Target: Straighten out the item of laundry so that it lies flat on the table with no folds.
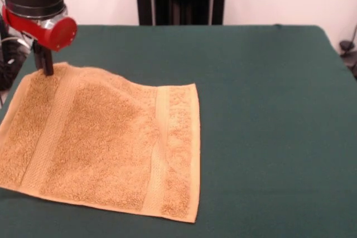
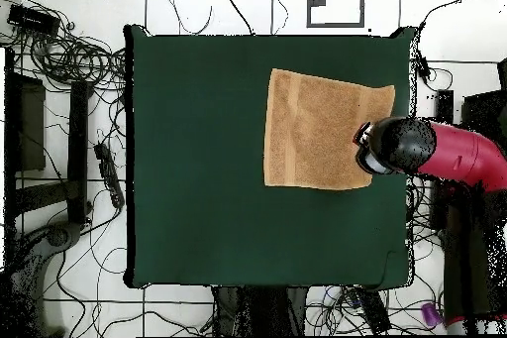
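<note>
The item of laundry (image 1: 106, 143) is an orange-tan terry towel lying spread on the table (image 1: 268, 110) at the left, with two flat woven bands running across it. Its far left corner rises in a low ridge up to my gripper (image 1: 46, 69), whose dark fingers stand together, pinching that corner. From above, the towel (image 2: 317, 131) sits near the table's (image 2: 198, 156) right edge, and the red and black arm (image 2: 436, 151) covers the gripper and the corner it holds.
The towel's left side reaches the table's left edge in the front view. Green cloth stretches wide to the right of the towel. Cables and equipment lie on the floor (image 2: 69, 106) around the table.
</note>
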